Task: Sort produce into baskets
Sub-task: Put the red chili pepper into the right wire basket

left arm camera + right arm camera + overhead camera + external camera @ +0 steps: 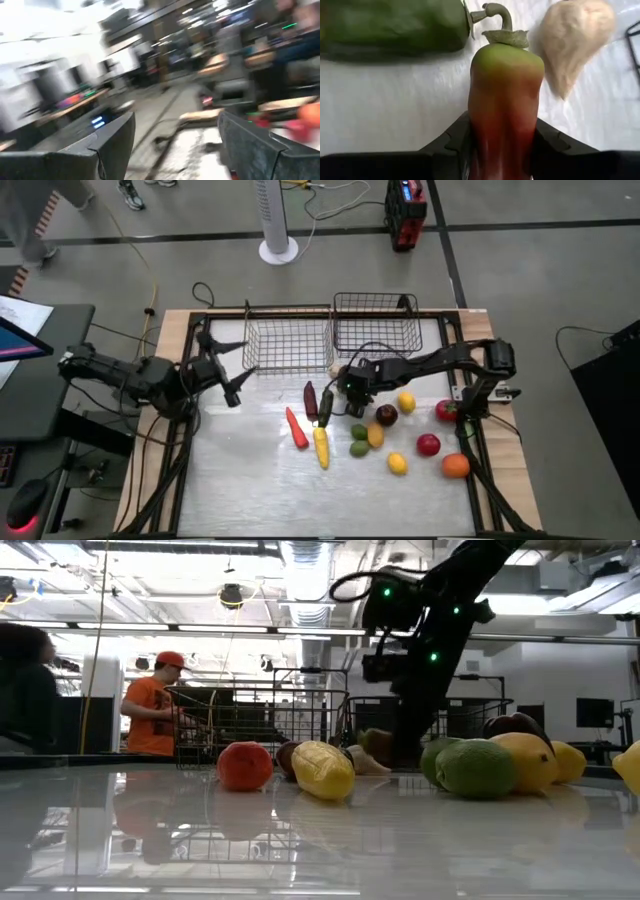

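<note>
White table [250,480] in a big workshop, with a person in an orange shirt [150,715] far behind it in the low view. Two wire baskets at the far edge of the table, side by side: a lighter basket [288,340] on the left and a darker basket [377,328] on the right. Nothing seen inside either one.

Right pincer [350,388] down low on the table, just in front of the baskets. Closed in on a pepper [506,85], green at the stem and red lower down, with one finger against each side. Stem end pointing away from the pincer. Just past the pepper, a long green veggie [390,22] and a pale pointed one [575,35], both lying on the table.

More toy food spread out nearby: a long red one [297,428], a long yellow one [321,448], a long dark purple one [310,395], a round maroon one [386,415], a round red one [428,444] and a round orange one [456,465].

Left pincer [235,375] off at the left side, up off the table, well apart from all the food. Fingers apart, nothing between them.
</note>
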You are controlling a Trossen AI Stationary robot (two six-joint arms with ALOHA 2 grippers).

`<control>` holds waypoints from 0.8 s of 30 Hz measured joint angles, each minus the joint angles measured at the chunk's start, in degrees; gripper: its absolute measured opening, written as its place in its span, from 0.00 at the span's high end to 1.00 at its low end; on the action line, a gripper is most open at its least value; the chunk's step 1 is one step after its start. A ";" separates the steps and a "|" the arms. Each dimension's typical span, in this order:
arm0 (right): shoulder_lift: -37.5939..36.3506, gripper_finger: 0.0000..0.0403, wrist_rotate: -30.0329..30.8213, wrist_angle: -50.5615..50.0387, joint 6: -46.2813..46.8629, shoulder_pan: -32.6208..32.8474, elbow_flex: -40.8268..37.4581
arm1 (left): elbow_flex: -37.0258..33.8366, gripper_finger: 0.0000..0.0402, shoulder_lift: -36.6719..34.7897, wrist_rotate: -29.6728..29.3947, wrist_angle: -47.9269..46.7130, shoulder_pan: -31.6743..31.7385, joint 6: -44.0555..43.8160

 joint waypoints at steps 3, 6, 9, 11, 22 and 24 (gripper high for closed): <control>-3.29 0.60 -3.16 -2.14 0.04 -1.09 1.91 | 0.00 0.32 0.53 12.58 -0.12 5.09 -2.46; -7.47 0.55 -3.96 -3.48 -1.25 -1.69 4.68 | -0.03 0.32 1.48 20.75 -1.85 11.52 -5.36; -10.77 0.50 -2.86 -4.10 -3.45 -2.91 6.90 | -0.15 0.32 3.41 27.05 -3.22 18.45 -8.41; -12.84 0.49 -1.69 -3.93 -4.44 -4.41 8.15 | -0.22 0.32 4.93 30.20 -3.98 22.73 -10.13; -15.10 0.51 6.68 -0.72 -13.51 -17.27 9.85 | -0.24 0.32 8.67 36.08 -5.86 35.28 -12.99; -14.25 0.46 5.89 -1.23 -14.38 -19.49 9.80 | -0.24 0.32 8.65 36.03 -6.82 36.26 -12.91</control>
